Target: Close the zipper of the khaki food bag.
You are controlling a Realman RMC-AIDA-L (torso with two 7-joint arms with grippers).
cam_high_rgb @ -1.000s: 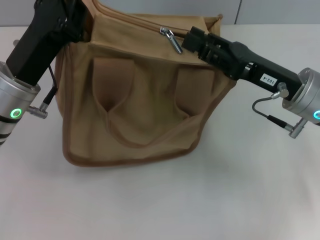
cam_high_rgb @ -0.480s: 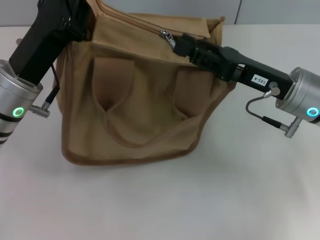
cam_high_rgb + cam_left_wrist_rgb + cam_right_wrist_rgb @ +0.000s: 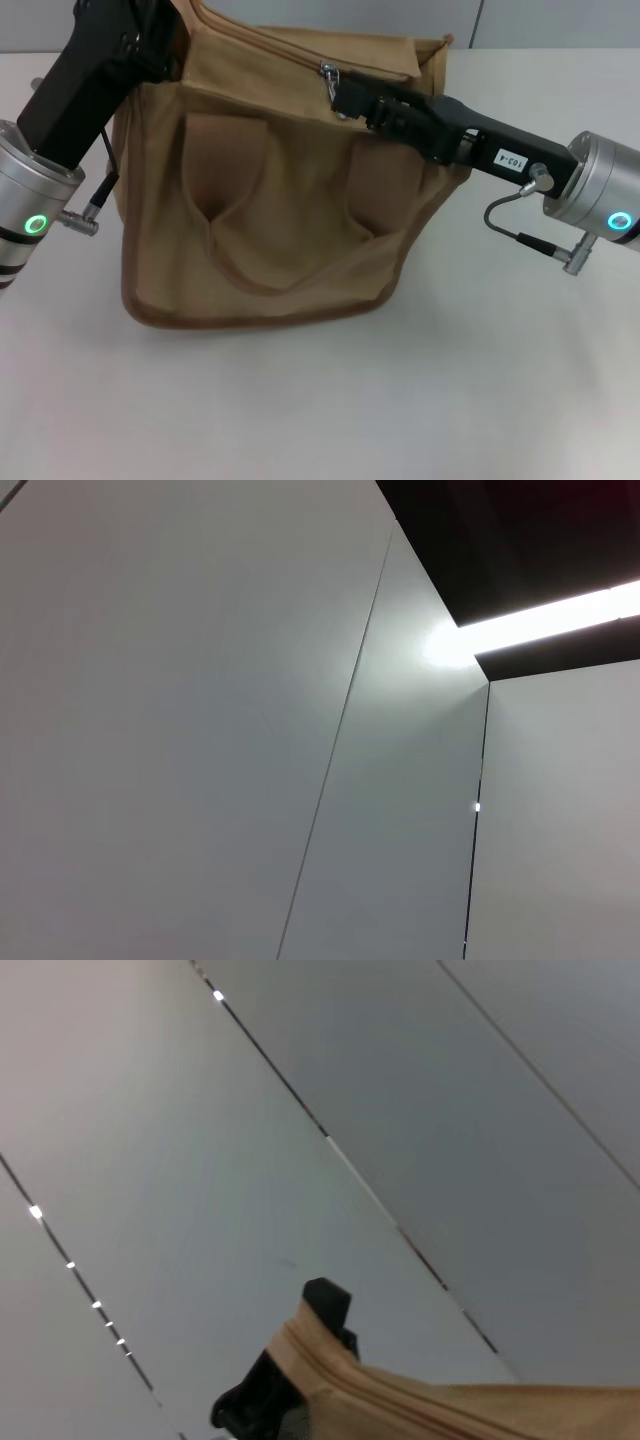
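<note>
The khaki food bag (image 3: 280, 200) stands on the white table with one strap handle hanging in a loop down the near side. The zipper (image 3: 268, 45) runs along the top panel, and its silver pull tab (image 3: 328, 72) sits near the middle. My left gripper (image 3: 160, 50) is shut on the bag's top left end; its black fingers (image 3: 325, 1305) show on either side of the bag's edge (image 3: 420, 1400) in the right wrist view. My right gripper (image 3: 343, 95) is right at the pull tab, its tip touching or covering the tab's lower end.
The white table (image 3: 480, 380) spreads in front and to the right of the bag. A grey wall stands behind it. The left wrist view shows only wall panels and a ceiling light (image 3: 540, 620).
My right gripper has moved left along the bag's top, from a short gap away up to the pull tab. The left arm and the bag have held still.
</note>
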